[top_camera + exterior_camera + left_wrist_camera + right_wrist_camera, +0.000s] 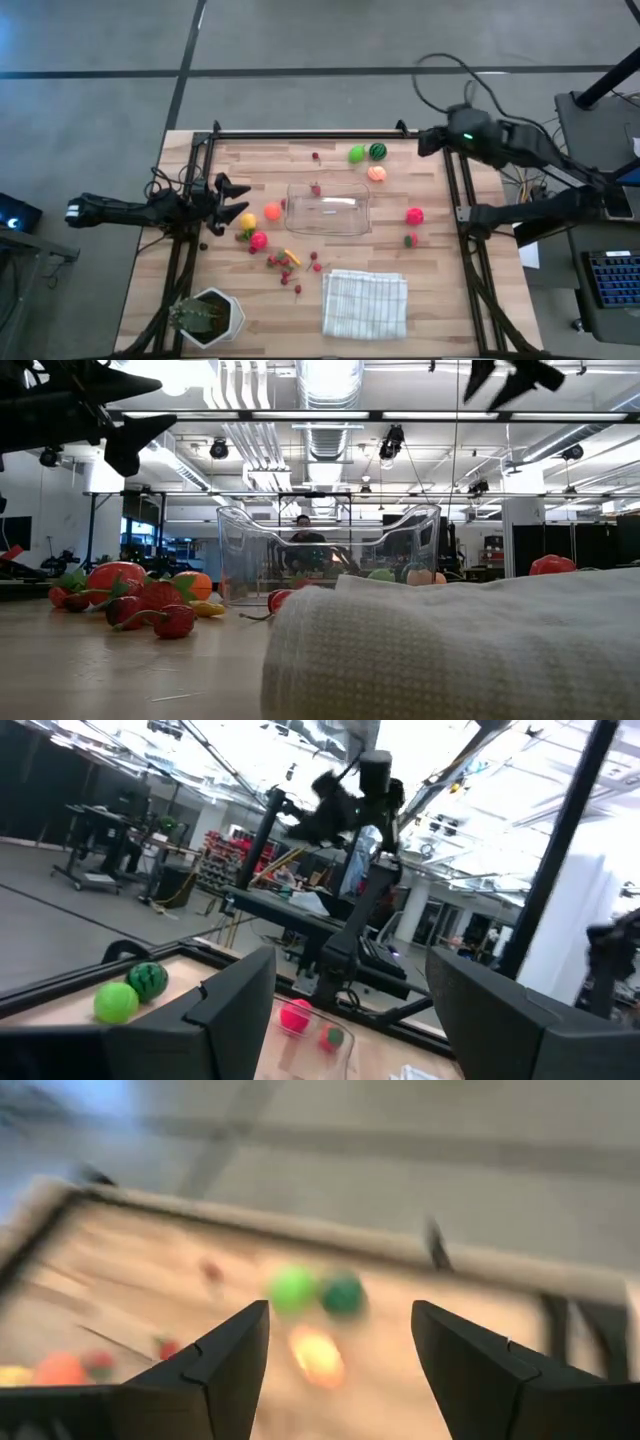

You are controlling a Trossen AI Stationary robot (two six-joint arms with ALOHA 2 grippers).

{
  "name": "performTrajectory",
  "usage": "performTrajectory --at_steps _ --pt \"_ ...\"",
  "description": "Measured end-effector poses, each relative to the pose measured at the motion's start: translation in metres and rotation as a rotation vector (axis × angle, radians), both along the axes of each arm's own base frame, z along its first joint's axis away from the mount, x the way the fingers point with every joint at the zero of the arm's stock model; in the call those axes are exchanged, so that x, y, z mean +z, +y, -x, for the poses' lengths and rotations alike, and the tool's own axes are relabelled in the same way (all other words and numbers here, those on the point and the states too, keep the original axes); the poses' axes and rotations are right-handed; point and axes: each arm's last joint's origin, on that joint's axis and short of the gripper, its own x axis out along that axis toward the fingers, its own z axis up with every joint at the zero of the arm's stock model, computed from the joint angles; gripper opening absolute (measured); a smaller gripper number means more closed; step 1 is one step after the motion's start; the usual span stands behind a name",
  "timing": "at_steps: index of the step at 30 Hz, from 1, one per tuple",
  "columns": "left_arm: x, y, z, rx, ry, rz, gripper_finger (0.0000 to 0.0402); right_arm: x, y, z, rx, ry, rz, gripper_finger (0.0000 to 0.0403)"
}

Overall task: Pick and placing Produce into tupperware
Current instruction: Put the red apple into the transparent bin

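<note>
We reckon our left gripper [238, 198] hangs spread and empty, idle well above the table, with the tupperware [328, 213] just beyond. The right gripper [425, 140] is on the move well apart, spread too.

Colours and patterns on the pale wood table [440, 300]

Beside the black left gripper [236, 200], a yellow piece [247, 221], an orange ball [272, 212] and a pink ball [259, 240] are seen. Nearer the black right gripper [432, 140], a bright green ball [356, 154], a dark green striped ball [377, 151] and a pale orange piece [376, 173] are shown. The tupperware [328, 209] is clear; the cloth [365, 303] is white with a fine grid.
</note>
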Motion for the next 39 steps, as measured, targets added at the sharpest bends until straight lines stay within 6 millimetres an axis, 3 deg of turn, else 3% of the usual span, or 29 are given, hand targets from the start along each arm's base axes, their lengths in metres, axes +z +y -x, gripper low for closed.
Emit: performTrajectory --at_steps 4,8,12,16,20,24,29,34,39 --pt "0.0 0.0 0.0 -0.001 0.0 0.005 0.0245 -0.011 -0.024 0.001 -0.15 0.082 -0.252 0.0238" --pt "0.0 0.0 0.0 -0.035 -0.024 0.145 0.0245 -0.02 -0.052 -0.016 0.173 0.112 -0.344 0.0238" --pt "-0.002 0.0 -0.001 -0.048 -0.016 0.2 0.0245 -0.028 -0.071 -0.037 0.461 0.163 -0.256 0.0238" --pt "-0.003 0.0 -0.002 -0.051 -0.009 0.201 0.0245 -0.036 -0.084 -0.051 0.384 0.154 -0.306 0.0238" --pt "-0.003 -0.001 -0.002 -0.07 -0.003 0.199 0.0245 -0.046 -0.092 -0.048 0.306 0.237 -0.359 0.0238" --pt "-0.003 -0.001 -0.002 -0.092 -0.002 0.193 0.0245 -0.054 -0.091 -0.031 0.225 0.325 -0.511 0.0238" --pt "-0.004 -0.002 -0.003 -0.096 0.008 0.19 0.0245 -0.062 -0.074 -0.013 0.068 0.378 -0.735 0.0238" --pt "-0.006 -0.002 -0.005 -0.093 0.03 0.19 0.0245 -0.075 -0.057 -0.009 0.066 0.299 -0.784 0.0238" --pt "-0.009 -0.002 -0.007 -0.091 0.059 0.19 0.0245 -0.104 -0.038 -0.002 0.057 0.304 -0.85 0.0238"
